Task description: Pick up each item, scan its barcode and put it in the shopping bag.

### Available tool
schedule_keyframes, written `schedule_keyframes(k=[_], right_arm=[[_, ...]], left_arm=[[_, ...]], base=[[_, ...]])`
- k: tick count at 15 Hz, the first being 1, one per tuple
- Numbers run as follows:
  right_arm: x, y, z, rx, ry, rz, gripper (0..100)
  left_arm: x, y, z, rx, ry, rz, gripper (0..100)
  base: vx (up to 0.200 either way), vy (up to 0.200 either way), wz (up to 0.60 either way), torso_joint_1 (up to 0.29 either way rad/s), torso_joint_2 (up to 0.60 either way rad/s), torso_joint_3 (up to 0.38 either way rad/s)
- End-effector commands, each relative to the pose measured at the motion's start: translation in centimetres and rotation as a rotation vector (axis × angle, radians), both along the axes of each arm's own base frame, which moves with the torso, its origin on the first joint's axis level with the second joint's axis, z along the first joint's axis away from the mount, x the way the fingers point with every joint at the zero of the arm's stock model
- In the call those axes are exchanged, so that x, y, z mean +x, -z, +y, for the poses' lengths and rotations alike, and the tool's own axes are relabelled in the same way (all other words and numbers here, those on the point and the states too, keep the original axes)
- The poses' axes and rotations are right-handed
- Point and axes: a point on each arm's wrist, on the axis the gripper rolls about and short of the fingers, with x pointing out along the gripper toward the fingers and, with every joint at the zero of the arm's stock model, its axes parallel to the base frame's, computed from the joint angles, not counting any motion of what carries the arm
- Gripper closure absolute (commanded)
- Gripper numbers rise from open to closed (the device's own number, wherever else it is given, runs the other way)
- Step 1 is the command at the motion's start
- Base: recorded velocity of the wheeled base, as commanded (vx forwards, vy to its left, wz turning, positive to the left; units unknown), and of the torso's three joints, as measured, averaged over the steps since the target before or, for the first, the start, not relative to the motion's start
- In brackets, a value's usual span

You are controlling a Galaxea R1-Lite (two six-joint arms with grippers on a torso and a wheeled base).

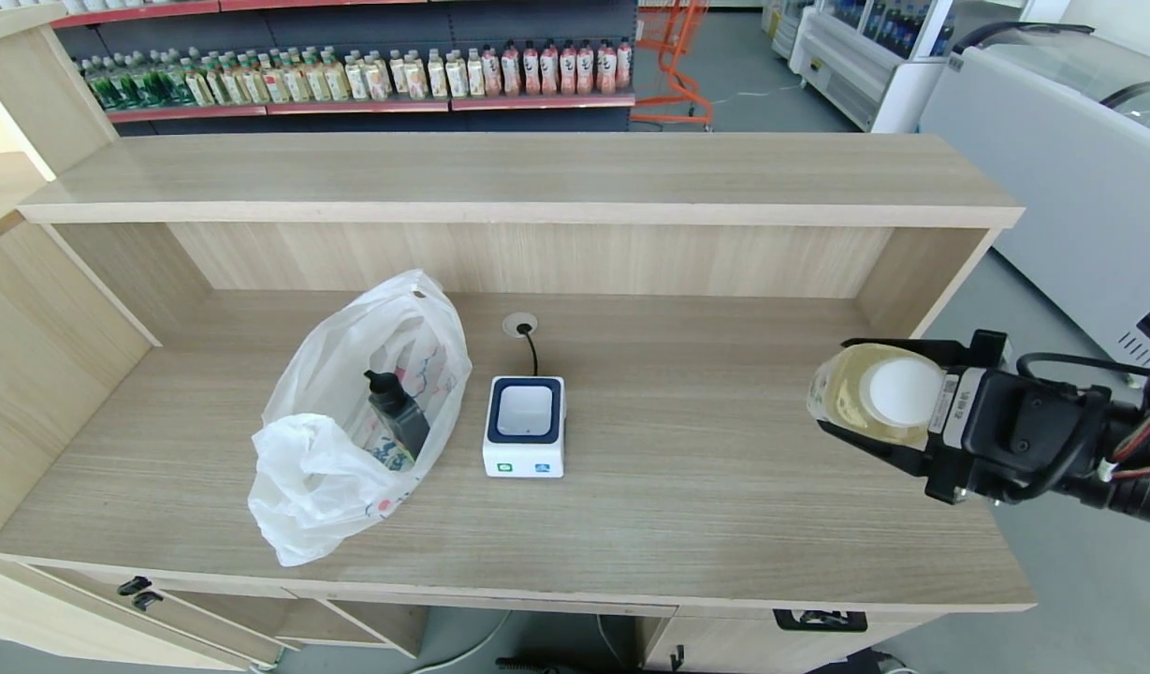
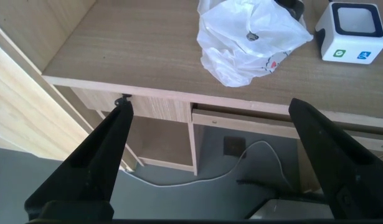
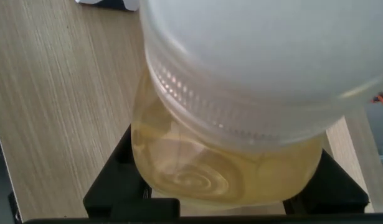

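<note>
Shop shelves lined with drink bottles (image 1: 369,75) and glass-topped freezers (image 1: 1052,140) stand behind a pale wooden worktop (image 1: 706,487) with a raised back ledge. Over the worktop's right end the right gripper (image 1: 846,388) is closed around a clear bottle (image 1: 888,393) of yellowish liquid. Its black fingers clamp the body from both sides, and the white cap (image 1: 904,393) faces up toward the head camera. The bottle hangs clear of the surface, well apart from the other items.

The left gripper (image 2: 210,168) is spread wide and holds nothing. It sits raised in front of the worktop's front edge.

Near the middle of the worktop sits a white scanner (image 1: 526,426) with a dark-framed window on top; its black cable (image 1: 532,356) runs back to a round port. Just beside it, toward the left, lies the white plastic shopping bag (image 1: 350,421) – its mouth open, a dark spray bottle (image 1: 397,417) already inside.
</note>
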Motion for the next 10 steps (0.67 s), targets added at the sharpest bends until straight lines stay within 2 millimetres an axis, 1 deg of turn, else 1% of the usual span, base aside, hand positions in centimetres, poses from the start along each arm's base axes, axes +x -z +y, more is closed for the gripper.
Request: schedule_keyframes(k=[1,5,10], right_arm=[[-0.4,-0.1,1.0,0.004,-0.047,-0.001,100],[-0.9,-0.2,2.3,0.01,-0.112,0.0,100],[-0.6,0.4,2.5,0.01,-0.118,0.031,100]], left_arm=[[0.0,0.0,0.0,-0.002,-0.001,0.0,0],[0.0,0.0,0.0,-0.003,-0.001,-0.001,0],[0.0,0.0,0.0,-0.002,0.0,-0.001,0]], base=[[0.0,0.2,0.0,-0.007,0.0,0.012],[0.0,0.2,0.0,0.007,0.0,0.004],[0.0,0.2,0.0,0.001,0.0,0.0]])
